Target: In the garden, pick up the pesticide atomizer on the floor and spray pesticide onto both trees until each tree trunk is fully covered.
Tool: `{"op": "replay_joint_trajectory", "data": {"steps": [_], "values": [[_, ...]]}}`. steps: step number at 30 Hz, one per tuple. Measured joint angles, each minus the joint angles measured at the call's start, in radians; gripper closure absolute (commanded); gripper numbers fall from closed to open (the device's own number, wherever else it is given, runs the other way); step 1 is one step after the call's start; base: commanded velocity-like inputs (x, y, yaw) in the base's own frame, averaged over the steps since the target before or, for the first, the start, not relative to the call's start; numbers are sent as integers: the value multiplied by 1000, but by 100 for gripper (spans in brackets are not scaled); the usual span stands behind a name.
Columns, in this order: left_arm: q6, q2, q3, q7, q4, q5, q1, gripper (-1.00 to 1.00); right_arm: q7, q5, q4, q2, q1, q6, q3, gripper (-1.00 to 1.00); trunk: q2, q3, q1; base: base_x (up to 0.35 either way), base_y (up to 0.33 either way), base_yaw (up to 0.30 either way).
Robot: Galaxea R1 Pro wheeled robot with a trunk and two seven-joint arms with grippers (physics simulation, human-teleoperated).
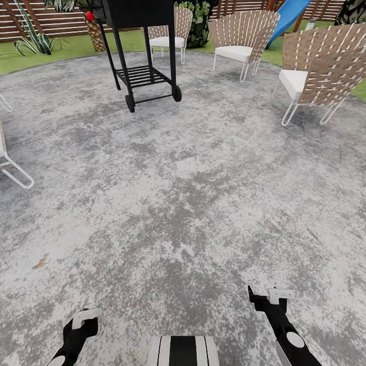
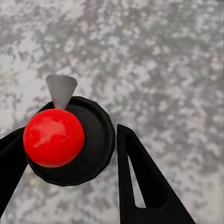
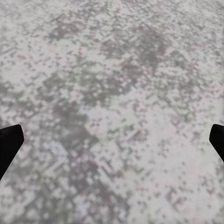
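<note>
- Left wrist view: the left end effector (image 2: 65,154) pinches the atomizer (image 2: 70,142), a round dark body with a glossy red ball on it and a grey wedge-shaped tip at one side, one black finger (image 2: 140,182) touching its rim.
- The atomizer is seen end-on, long axis along the camera's line of sight; the grey tip points away from the fingers, over the mottled grey paving (image 2: 163,56). No label or writing is readable on it.
- Head view: both arms low over the paving, left end effector (image 1: 81,325) and right end effector (image 1: 267,300). The atomizer cannot be made out here.
- Far edge of the paving: a black grill cart (image 1: 145,51), woven chairs (image 1: 239,40), lawn (image 1: 61,48), slat fence (image 1: 46,20).
- Right wrist view: the right end effector (image 3: 112,140) is spread wide, holding nothing, over bare paving.
</note>
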Motion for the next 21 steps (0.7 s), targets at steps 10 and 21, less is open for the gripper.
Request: {"op": "replay_joint_trajectory", "data": {"steps": [10, 21], "values": [[-21, 0, 0, 0, 0, 0, 1, 100, 0, -1, 0, 0, 0, 0, 0, -100, 0, 8, -1, 0, 0, 0], [-20, -2, 0, 0, 0, -1, 2, 100, 0, 0, 0, 0, 0, 0, 1, -100, 3, 50, -6, 0, 0, 0]]}}
